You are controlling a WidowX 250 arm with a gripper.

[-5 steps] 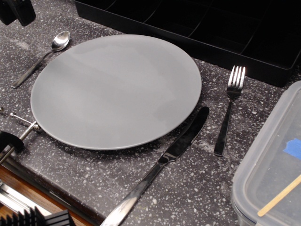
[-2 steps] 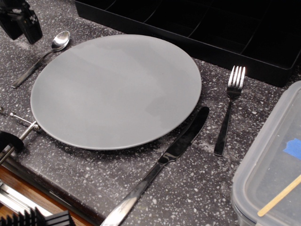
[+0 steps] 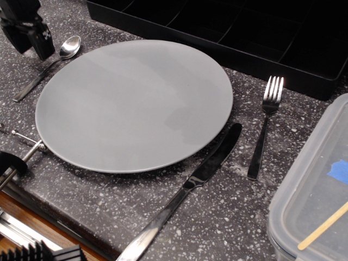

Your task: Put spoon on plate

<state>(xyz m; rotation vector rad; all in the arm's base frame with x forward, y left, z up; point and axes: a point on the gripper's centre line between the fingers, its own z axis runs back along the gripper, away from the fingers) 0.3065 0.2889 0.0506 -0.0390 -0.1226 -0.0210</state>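
Grey plate [image 3: 136, 103], one spoon [image 3: 51, 64], one fork [image 3: 265, 125], one knife [image 3: 187, 187], black gripper [image 3: 30, 39]

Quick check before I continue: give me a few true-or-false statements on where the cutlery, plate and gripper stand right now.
1. The spoon lies on the counter beside the plate, not on it. True.
2. The gripper is at the top left, near the spoon's handle. True; whether it is open or shut cannot be told.
3. The fork rests on the plate. False: it lies on the counter to the plate's right.
4. The knife lies between plate and fork. True.
5. The plate already holds cutlery. False: nothing lies on it.
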